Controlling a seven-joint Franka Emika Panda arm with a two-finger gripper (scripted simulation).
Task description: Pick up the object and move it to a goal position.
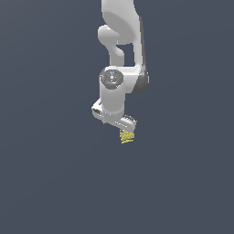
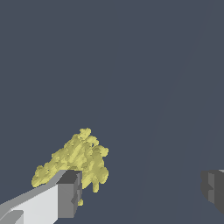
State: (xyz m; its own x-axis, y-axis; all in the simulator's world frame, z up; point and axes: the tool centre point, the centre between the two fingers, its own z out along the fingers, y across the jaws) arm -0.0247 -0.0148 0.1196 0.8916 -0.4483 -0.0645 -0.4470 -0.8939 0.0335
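Observation:
The object (image 1: 127, 136) is a tiny pale-yellow, bumpy lump on the dark grey floor, just below the white hand in the exterior view. In the wrist view the object (image 2: 78, 158) lies against one grey fingertip (image 2: 69, 193), which covers part of it. It is not in the middle of the gap. The other fingertip (image 2: 213, 188) is far off across the gap. My gripper (image 2: 142, 190) is open and holds nothing. In the exterior view the gripper (image 1: 119, 125) points down, right above the object.
The dark grey floor (image 1: 55, 183) fills both views. The white arm (image 1: 121, 41) comes down from the top of the exterior view. No goal marker shows.

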